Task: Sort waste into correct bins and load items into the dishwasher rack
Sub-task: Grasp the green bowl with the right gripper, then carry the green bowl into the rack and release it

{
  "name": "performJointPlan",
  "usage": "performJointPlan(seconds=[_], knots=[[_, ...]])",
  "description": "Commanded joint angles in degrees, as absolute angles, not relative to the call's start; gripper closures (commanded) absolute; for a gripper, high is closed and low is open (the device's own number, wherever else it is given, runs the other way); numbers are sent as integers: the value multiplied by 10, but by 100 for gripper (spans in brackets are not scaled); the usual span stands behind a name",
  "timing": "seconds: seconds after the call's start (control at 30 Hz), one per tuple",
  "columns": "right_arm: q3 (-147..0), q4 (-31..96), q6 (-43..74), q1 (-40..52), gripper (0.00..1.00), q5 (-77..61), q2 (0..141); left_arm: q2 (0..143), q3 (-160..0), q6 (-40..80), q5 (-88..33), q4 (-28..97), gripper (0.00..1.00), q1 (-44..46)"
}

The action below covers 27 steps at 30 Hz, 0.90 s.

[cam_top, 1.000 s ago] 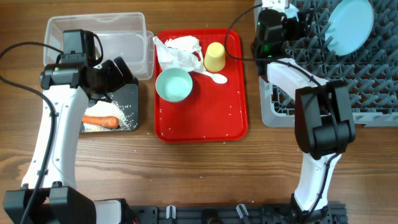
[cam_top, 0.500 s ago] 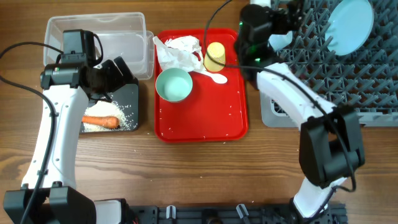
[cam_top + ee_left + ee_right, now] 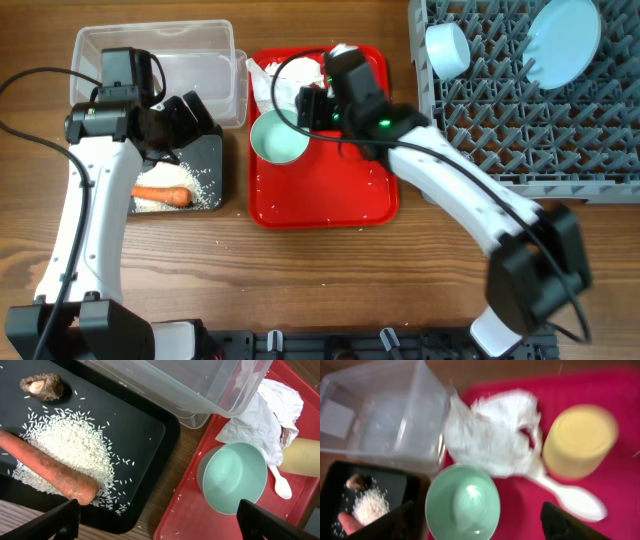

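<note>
The left arm (image 3: pixel 85 215) stands up from the near left edge and bends right at the wrist. Its left gripper (image 3: pixel 188 120) points down, fingers (image 3: pixel 60 520) spread wide. The right arm (image 3: pixel 450 190) slants from near right to the far middle. Its right gripper (image 3: pixel 308 106) is likewise splayed.

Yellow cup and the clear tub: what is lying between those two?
Crumpled white napkins, on the red tray; the right wrist view shows them between the yellow cup and the clear tub.

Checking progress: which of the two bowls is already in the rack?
The tilted bowl in the rack, top-left corner overhead; the upright bowl sits on the red tray.
</note>
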<state>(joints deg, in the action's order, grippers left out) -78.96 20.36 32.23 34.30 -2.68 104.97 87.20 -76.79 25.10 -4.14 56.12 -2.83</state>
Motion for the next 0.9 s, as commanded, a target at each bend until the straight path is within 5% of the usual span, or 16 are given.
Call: performJointPlan(seconds=[0.0,0.13,0.23,0.3,0.6,0.87], knots=[[-781,204,423,359,30,-82,1123,868,-776,244,-34,560,0,-27],[-781,206,456,359,56,-100,1159,868,-776,244,-34,560,0,-27],[-781,211,456,359,66,-99,1160,868,-776,244,-34,560,0,-27],[-781,219,472,360,90,-88,1163,868,-776,244,-34,560,0,-27],[-787,232,479,355,96,-107,1166,868,-776,244,-34,560,0,-27],[-797,352,269,241,96,-76,994,868,-776,244,-34,560,0,-27]])
